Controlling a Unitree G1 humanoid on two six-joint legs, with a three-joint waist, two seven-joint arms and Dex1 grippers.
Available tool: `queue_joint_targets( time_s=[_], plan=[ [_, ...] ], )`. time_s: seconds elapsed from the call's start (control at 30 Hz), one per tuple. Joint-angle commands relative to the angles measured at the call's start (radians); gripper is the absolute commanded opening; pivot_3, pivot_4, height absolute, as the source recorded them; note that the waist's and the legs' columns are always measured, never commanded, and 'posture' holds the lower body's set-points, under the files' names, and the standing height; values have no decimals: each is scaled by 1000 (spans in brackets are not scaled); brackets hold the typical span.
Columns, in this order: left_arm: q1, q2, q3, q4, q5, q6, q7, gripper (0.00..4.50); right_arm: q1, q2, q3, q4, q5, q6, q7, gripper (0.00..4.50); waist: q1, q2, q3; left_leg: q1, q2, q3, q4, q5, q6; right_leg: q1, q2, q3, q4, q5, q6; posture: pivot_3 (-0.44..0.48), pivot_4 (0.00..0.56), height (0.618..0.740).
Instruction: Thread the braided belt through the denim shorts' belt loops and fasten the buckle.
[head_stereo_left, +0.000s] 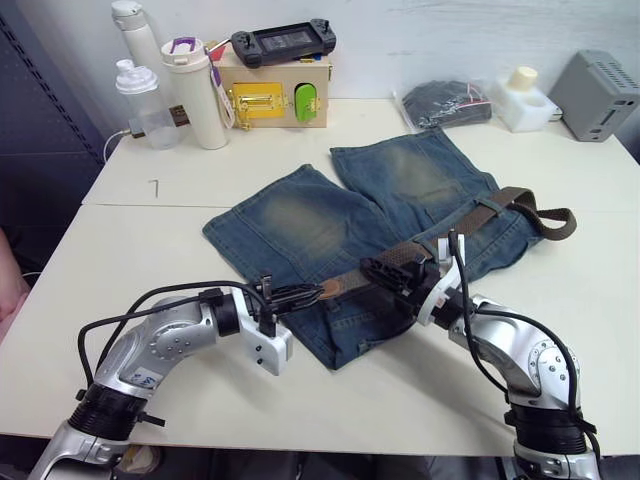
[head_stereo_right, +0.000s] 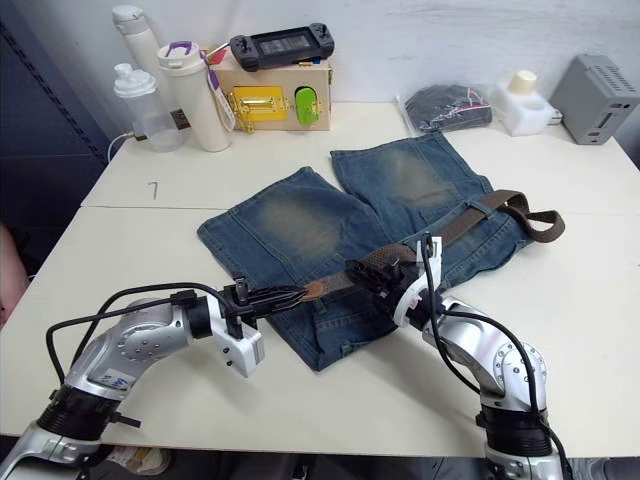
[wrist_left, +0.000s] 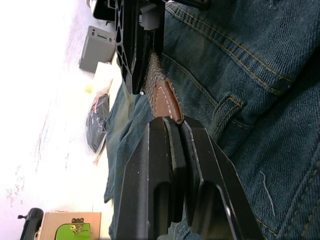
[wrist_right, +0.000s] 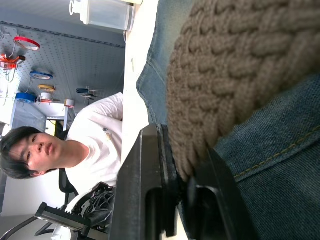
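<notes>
The denim shorts (head_stereo_left: 330, 220) lie flat on the table, waistband toward me. The braided belt (head_stereo_left: 470, 215) runs across the waistband from a folded end at the right to its brown leather tip (wrist_left: 165, 100). It passes under a belt loop (head_stereo_left: 489, 205) on the right. My left gripper (head_stereo_left: 318, 293) is at the waistband's near left, shut on the leather tip. Another belt loop (wrist_left: 225, 112) sits just beside these fingers. My right gripper (head_stereo_left: 368, 267) is shut on the braided strap (wrist_right: 235, 75), a short way behind the tip. I cannot make out the buckle.
Along the table's back stand two bottles (head_stereo_left: 145, 100), a white tumbler (head_stereo_left: 195, 95), a wooden box with a yellow latch (head_stereo_left: 255, 103) and a game console (head_stereo_left: 283, 42) on top. A black bag (head_stereo_left: 445, 103), a white block (head_stereo_left: 525, 98) and a grey box (head_stereo_left: 595, 95) are there too. A person (wrist_right: 95, 135) sits to the left.
</notes>
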Motion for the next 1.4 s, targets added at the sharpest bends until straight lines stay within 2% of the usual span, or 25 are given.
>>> queue_joint_targets(
  time_s=[0.03,0.17,0.23,0.33,0.43,0.8,0.9,1.1,1.27,1.4],
  plan=[
    [16,7,27,-40,-114,41,-23,1319,-20,-25,-32,-16,18,-28,-1,0,-4,0,0,0,0,0,0,0,0,0,0,0,0,0,0,0,150,645],
    [79,26,34,-76,-218,165,-94,3142,-36,-39,-39,-10,-28,-59,38,0,-16,0,0,0,0,-1,-1,0,0,0,0,0,1,0,0,0,150,645],
    [147,40,61,-122,-343,254,-135,3998,-37,-52,-21,-8,-86,-48,70,0,-18,0,0,1,0,-1,-4,0,0,-1,0,0,0,0,0,0,150,645],
    [251,76,112,-187,-492,401,-199,3998,-31,-59,3,1,-171,-37,110,0,-26,0,0,2,0,-1,-8,0,-1,-1,0,0,-1,0,0,0,150,645],
    [309,95,159,-223,-546,477,-218,3998,-30,-58,11,3,-236,-31,149,0,-31,1,0,3,0,-2,-10,1,-3,-1,0,0,-2,0,0,0,150,645],
    [343,70,191,-260,-534,525,-221,3998,-51,-21,114,-14,-381,39,237,0,-25,0,0,3,0,-2,-10,2,-3,-1,0,1,-3,0,0,0,150,645],
    [333,65,180,-251,-507,507,-222,3998,-77,-21,151,-7,-456,68,263,0,-29,0,0,3,1,-2,-11,2,-3,-1,0,1,-3,0,0,0,150,645],
    [306,61,140,-173,-358,364,-206,3998,-123,27,217,-2,-560,115,292,0,-38,0,0,4,1,-2,-12,2,-3,-1,0,0,-3,0,0,0,150,645],
    [259,63,122,-75,-198,209,-141,3998,-142,72,227,11,-608,146,304,0,-40,0,-1,4,1,-1,-13,2,-3,-1,0,0,-2,0,0,0,150,645],
    [219,51,113,-36,-148,147,-104,3998,-145,90,221,7,-627,164,321,0,-40,0,-1,5,1,-2,-13,2,-3,0,0,0,-2,0,0,0,150,645]
  ],
)
